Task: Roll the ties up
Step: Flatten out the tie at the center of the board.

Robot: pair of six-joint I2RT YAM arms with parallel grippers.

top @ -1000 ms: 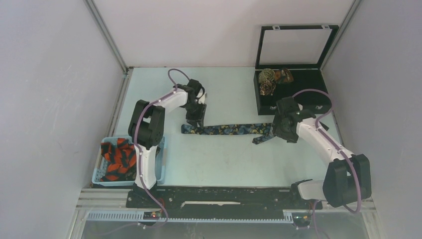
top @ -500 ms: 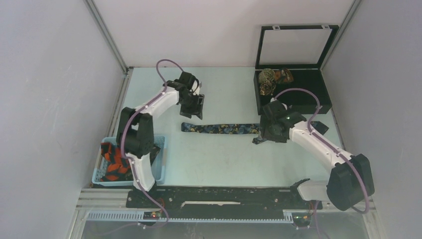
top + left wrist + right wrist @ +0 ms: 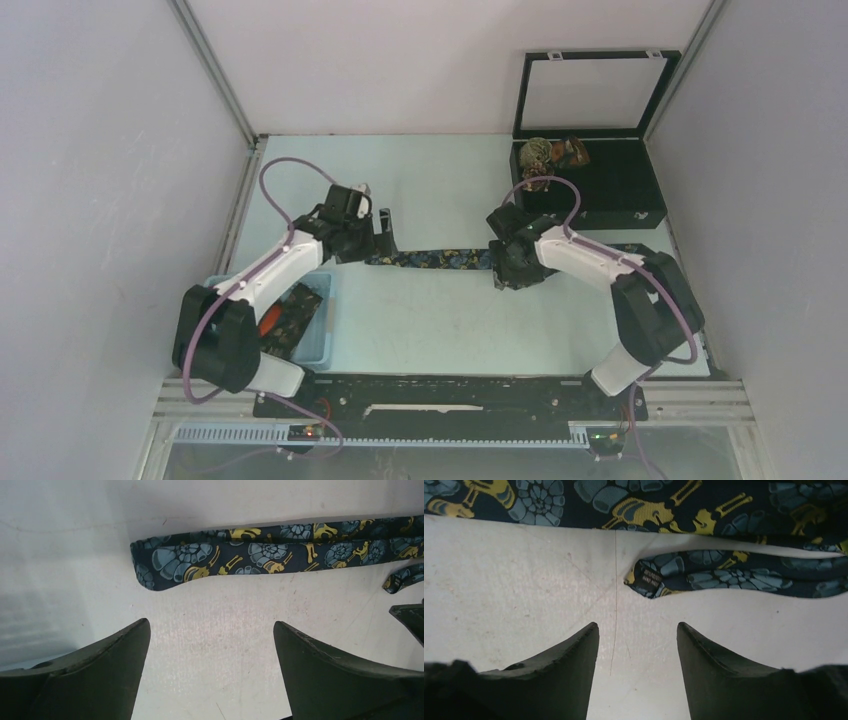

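A dark navy tie [image 3: 435, 259] with yellow and blue figures lies flat across the middle of the table. My left gripper [image 3: 386, 240] stands open just short of its rounded left end [image 3: 150, 572], with bare table between the fingers. My right gripper [image 3: 507, 272] hovers open over the tie's right part, which it hides from above. The right wrist view shows the wide band [image 3: 639, 500] and a narrow end with a label [image 3: 649, 577] ahead of the open right gripper [image 3: 637, 625]. Orange and black ties [image 3: 278, 318] lie in a blue basket [image 3: 320, 335].
A black case [image 3: 610, 195] with its lid raised stands at the back right, holding rolled coils [image 3: 545, 155]. The blue basket sits under my left arm at the table's left edge. Grey walls close in the left, right and back sides.
The left gripper has opened wide and let go of the tie's left end, rising above the table. The right gripper has slid left along the tie.
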